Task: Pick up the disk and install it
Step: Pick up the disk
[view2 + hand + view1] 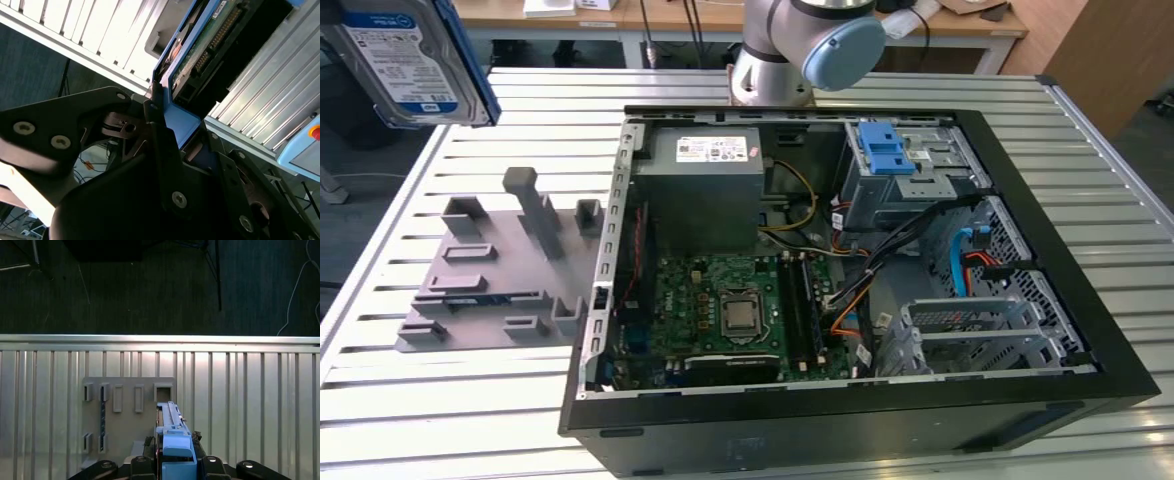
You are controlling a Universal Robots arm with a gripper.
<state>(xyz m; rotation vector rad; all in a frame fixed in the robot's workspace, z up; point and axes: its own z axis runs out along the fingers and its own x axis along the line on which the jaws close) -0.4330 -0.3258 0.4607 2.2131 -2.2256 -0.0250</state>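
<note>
In the exterior view the disk (407,62) hangs at the exterior view's left, label showing, long axis near upright. The second wrist view shows the gripper (175,122) pinching its blue frame. The first wrist view shows it edge-on above the grey fixture (127,430).

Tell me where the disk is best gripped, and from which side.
Probably at its blue-framed end, coming end-on, one finger on each flat face, as the gripper holds the disk now: it is thin, and the far end is free.
</note>
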